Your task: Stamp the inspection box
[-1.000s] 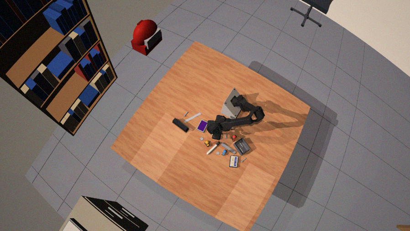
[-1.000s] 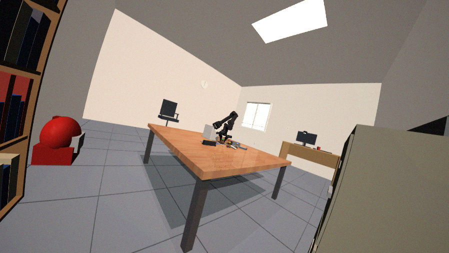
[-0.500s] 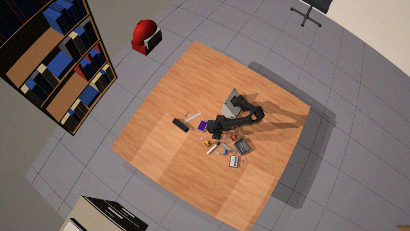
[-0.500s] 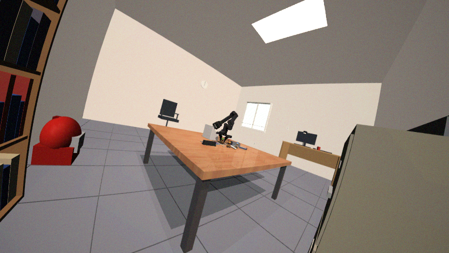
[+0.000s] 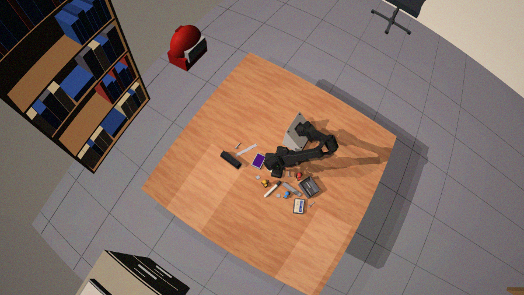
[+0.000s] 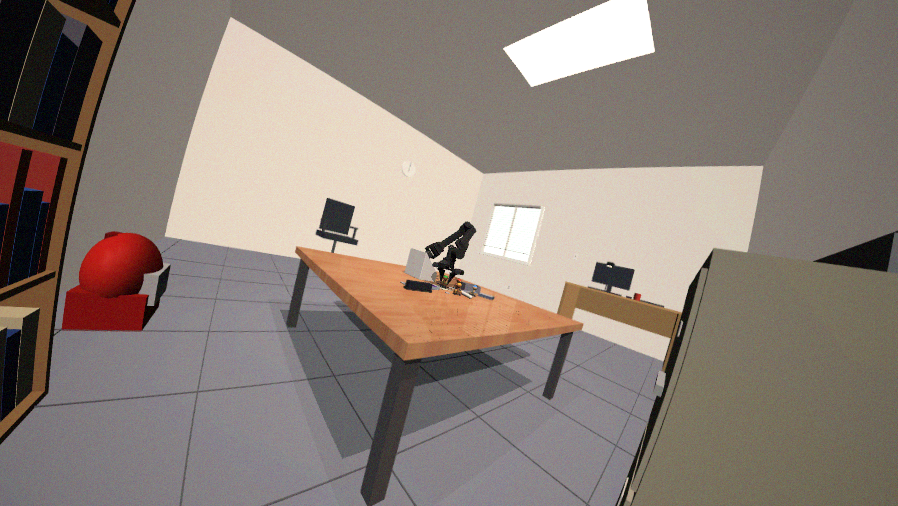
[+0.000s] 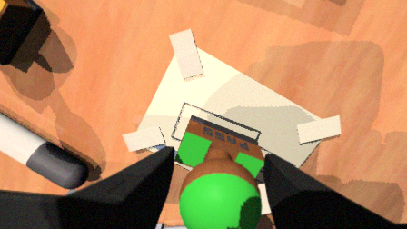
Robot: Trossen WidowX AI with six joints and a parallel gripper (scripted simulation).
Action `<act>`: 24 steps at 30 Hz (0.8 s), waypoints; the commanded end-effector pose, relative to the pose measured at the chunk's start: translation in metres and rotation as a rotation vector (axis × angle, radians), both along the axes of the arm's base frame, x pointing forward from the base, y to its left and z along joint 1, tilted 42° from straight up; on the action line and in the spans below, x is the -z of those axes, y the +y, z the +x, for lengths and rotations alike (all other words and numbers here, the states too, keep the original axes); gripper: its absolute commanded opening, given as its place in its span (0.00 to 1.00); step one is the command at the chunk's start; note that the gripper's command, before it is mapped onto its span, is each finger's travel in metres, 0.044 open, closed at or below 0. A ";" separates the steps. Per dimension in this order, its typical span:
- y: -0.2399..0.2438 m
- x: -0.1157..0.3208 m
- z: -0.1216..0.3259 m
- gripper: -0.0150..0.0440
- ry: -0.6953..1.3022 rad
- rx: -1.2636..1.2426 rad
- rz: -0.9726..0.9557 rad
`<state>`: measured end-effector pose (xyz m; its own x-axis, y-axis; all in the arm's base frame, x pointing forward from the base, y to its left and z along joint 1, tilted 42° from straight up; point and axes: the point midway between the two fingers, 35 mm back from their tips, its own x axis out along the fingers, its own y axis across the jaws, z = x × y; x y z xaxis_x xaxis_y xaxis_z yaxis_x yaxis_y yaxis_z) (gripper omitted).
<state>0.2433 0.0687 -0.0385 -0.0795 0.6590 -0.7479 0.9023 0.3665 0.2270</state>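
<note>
The PASS stamp [image 7: 220, 200] [image 6: 446, 277] has a round green knob and a brown base with green patches, its lettering facing up in the wrist view. My gripper [image 7: 219, 158] is shut on it. The stamp is over the cream card [image 7: 159, 104], whose corners are taped down. The outlined inspection box [image 7: 177, 120] shows past the far and left edges of the base; the rest is hidden. No ink shows in its exposed strip. I cannot tell the exact gap between stamp and card. The purple ink pad [image 5: 258, 160] lies left of my gripper in the top view.
A white marker [image 5: 271, 190] [image 7: 14, 141] lies beside the card. A black block [image 5: 230, 160] and a ruler [image 5: 246, 150] lie beyond the pad. Small yellow [image 5: 264, 183], red [image 5: 299, 175] and blue [image 5: 286, 195] figures, a dark tray [image 5: 316, 191] and a labelled box [image 5: 299, 206] are near.
</note>
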 end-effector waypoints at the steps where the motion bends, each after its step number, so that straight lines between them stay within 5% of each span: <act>1: -0.004 -0.005 0.003 0.25 -0.010 -0.002 -0.002; 24: -0.029 -0.032 0.007 0.25 -0.010 -0.002 -0.005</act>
<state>0.2470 0.0451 -0.0130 -0.0813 0.6612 -0.7458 0.9041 0.3639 0.2241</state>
